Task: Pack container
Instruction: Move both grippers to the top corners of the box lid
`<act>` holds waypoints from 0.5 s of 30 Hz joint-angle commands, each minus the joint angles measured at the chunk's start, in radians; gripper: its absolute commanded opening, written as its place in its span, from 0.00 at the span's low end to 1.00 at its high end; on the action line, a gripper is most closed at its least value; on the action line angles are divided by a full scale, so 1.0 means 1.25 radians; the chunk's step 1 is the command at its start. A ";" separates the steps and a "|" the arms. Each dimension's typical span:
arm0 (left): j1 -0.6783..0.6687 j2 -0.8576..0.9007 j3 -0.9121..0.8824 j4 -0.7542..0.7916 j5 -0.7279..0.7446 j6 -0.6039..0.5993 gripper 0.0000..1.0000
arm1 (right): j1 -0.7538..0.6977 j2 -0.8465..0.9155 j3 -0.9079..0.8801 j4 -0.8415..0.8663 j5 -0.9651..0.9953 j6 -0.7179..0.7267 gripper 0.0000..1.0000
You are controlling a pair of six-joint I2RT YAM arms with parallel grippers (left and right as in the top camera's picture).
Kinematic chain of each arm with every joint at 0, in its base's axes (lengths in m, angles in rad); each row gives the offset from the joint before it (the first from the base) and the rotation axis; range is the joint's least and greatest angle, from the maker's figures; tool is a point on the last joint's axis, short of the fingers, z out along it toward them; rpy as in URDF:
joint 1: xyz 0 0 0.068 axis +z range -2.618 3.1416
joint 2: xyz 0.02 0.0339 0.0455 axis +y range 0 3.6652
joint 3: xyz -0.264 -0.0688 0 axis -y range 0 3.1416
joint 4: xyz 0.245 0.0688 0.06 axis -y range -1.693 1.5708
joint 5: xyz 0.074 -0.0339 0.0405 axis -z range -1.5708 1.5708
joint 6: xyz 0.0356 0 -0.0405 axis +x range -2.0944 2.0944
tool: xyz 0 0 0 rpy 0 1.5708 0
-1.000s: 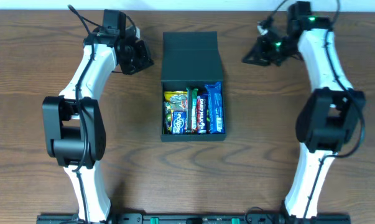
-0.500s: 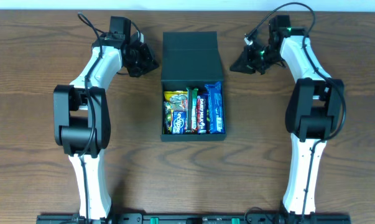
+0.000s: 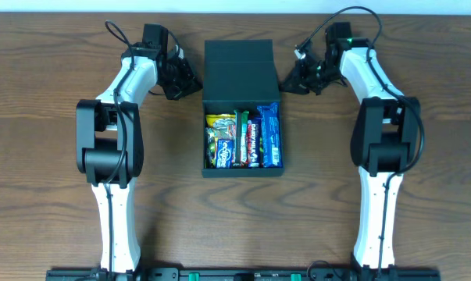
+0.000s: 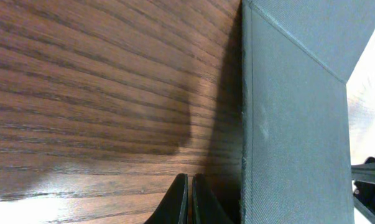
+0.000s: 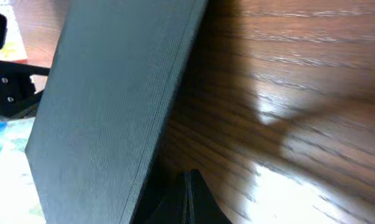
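Observation:
The dark teal-grey container [image 3: 212, 168] stands mid-table with its flap lid [image 3: 240, 70] open and laid back toward the far edge. Several candy packets [image 3: 244, 140] fill it. My left gripper [image 3: 194, 80] is shut and empty, low over the table just left of the lid; the lid's edge [image 4: 287, 124] fills the right of the left wrist view beside the fingertips [image 4: 188, 186]. My right gripper [image 3: 285, 83] is shut and empty, just right of the lid; the lid [image 5: 106, 106] shows left of its fingertips [image 5: 188, 180].
The wooden table [image 3: 376, 226] surrounds the box. Both arms reach in from the near edge and bend toward the lid at the far side.
Both grippers have moved inward toward the lid, the left one to the right and the right one to the left. The box and candy have not moved.

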 commanded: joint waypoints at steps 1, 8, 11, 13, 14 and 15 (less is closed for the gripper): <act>-0.011 0.012 0.016 0.000 0.016 -0.013 0.06 | 0.015 0.035 0.002 0.008 -0.052 0.009 0.01; -0.029 0.014 0.016 0.012 0.037 -0.015 0.06 | 0.029 0.037 0.002 0.057 -0.124 0.008 0.01; -0.030 0.014 0.016 0.022 0.053 -0.002 0.06 | 0.027 0.037 0.002 0.074 -0.159 0.005 0.01; -0.027 0.014 0.016 0.022 0.059 0.007 0.06 | 0.022 0.036 0.005 0.077 -0.186 -0.013 0.01; -0.025 0.014 0.016 0.022 0.060 0.009 0.06 | 0.019 0.035 0.006 0.076 -0.209 -0.031 0.02; -0.022 0.013 0.016 0.023 0.067 0.016 0.06 | 0.015 0.030 0.007 0.076 -0.231 -0.048 0.02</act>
